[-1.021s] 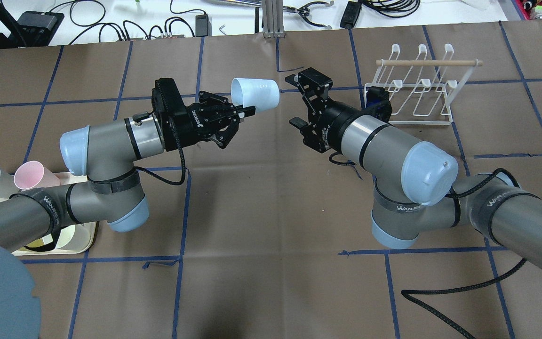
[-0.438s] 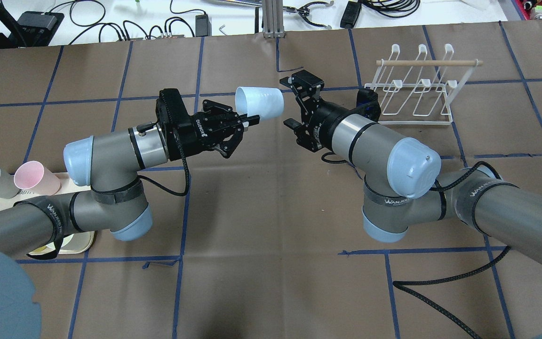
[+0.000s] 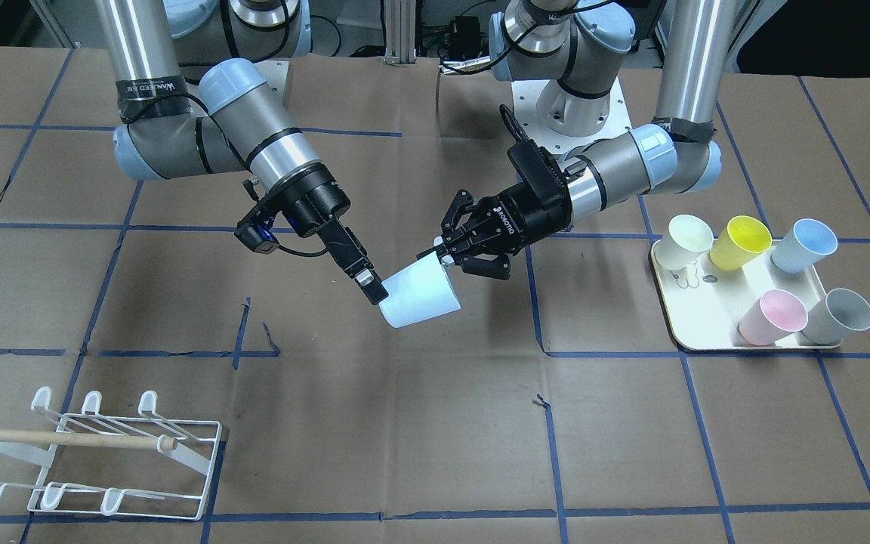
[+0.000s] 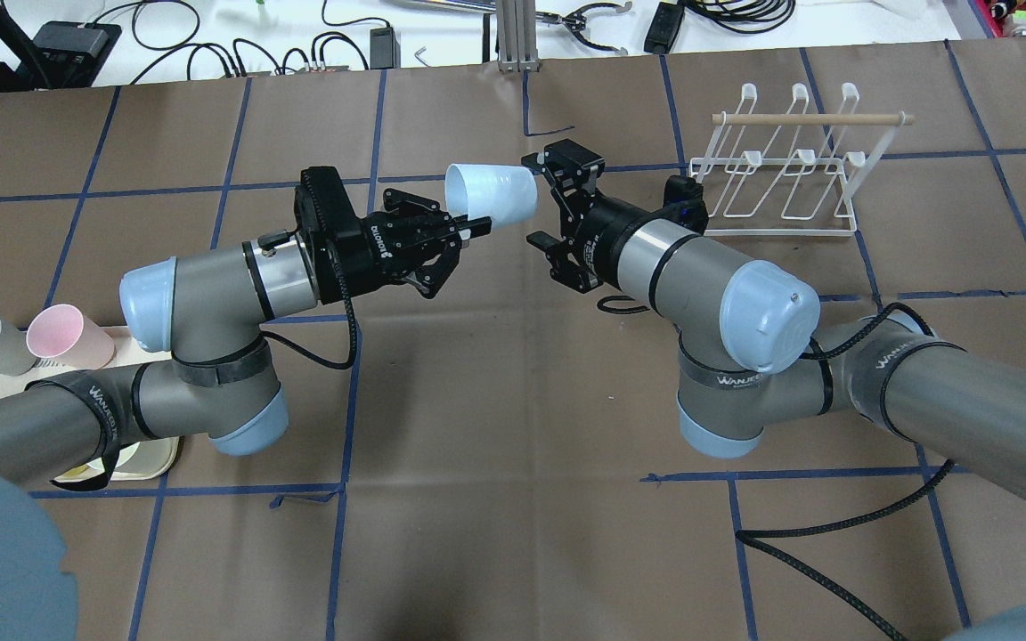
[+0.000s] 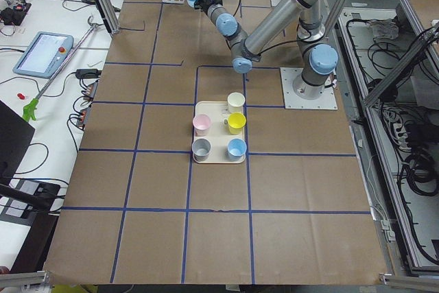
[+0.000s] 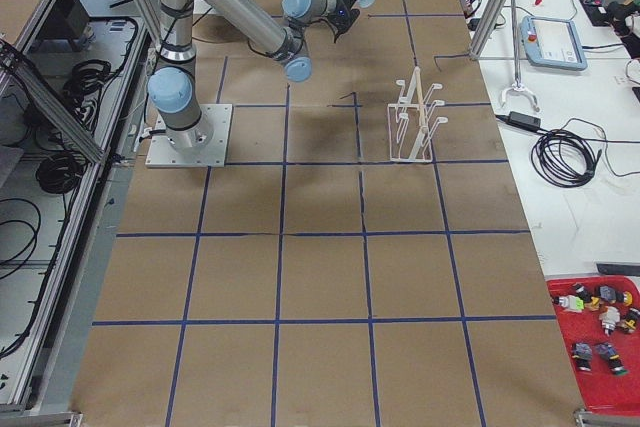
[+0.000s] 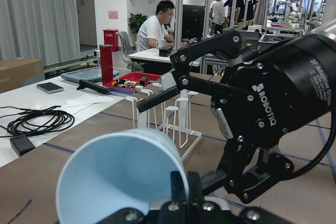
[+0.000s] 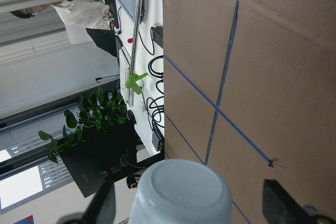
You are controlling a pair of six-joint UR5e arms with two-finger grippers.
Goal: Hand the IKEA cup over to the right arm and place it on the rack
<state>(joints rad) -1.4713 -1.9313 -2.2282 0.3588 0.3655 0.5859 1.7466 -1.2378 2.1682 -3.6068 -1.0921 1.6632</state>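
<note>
- Overhead view: the left gripper (image 4: 476,223) is closed on the rim of the pale blue cup (image 4: 491,191) and holds it on its side in the air, base pointing away from its fingertips. The right gripper (image 4: 533,200) faces it with jaws wide, one finger on each side of the cup's base end. The rack (image 4: 780,191) stands on the table behind the right gripper's wrist, well apart from the cup.
- Front-facing view: the cup hangs clear of the table, tilted base-down from the left gripper. One right finger lies along the cup's side near the base; whether it touches cannot be told. The other finger is hidden. A tray (image 3: 695,340) with five cups sits behind the left gripper, beside that arm's elbow.
- Left side view: both grippers meet at the far end of the table with the cup between them. It is too small to judge either grip.
- Right side view: the grippers are at the top edge, and their jaws cannot be made out. The rack stands nearer the camera than they do.
- Left wrist view: the cup's open mouth faces the camera, its lower rim pinched at the fingertips. The right gripper's spread fingers reach in from beyond the cup.
- Right wrist view: the cup's base faces the camera, midway between the two fingers (image 8: 102,205), with a gap on each side.
</note>
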